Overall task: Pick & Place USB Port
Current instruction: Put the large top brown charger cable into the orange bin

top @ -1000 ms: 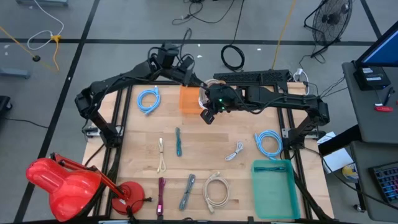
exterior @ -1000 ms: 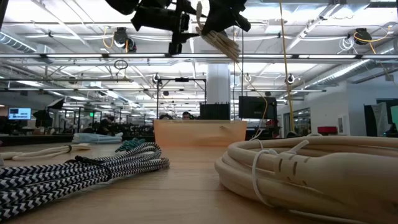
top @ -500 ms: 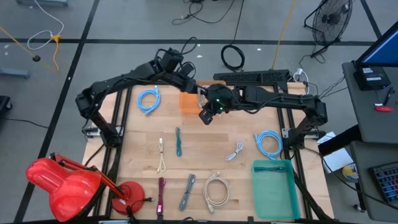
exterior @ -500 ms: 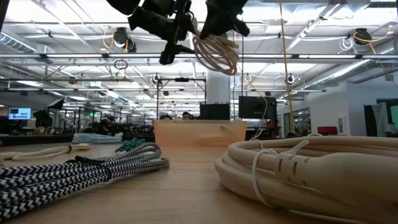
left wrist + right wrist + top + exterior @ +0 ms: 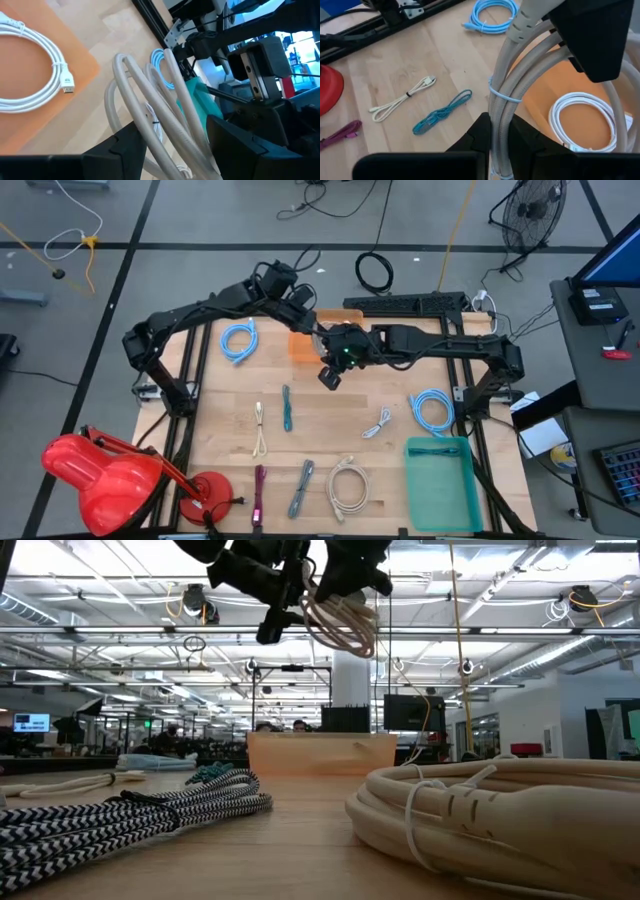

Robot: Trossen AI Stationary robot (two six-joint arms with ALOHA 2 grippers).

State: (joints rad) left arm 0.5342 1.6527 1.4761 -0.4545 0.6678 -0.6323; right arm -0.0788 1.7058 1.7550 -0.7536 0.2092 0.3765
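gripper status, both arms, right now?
Left gripper: open, fingers either side of the beige cable.
Right gripper: shut on the beige cable, held above the orange tray.

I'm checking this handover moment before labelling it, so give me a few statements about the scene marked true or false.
1. The right gripper is shut on the beige coiled cable. True.
2. The left gripper is shut tight on the same cable. False: its fingers stand open on either side of the loops.
3. A white cable already lies in the orange tray. True.
4. The green tray holds two blue cables. False: one blue cable lies on the table beside it, the other blue cable across the table.
5. The held cable rests on the table. False: in the low view it hangs in the air.
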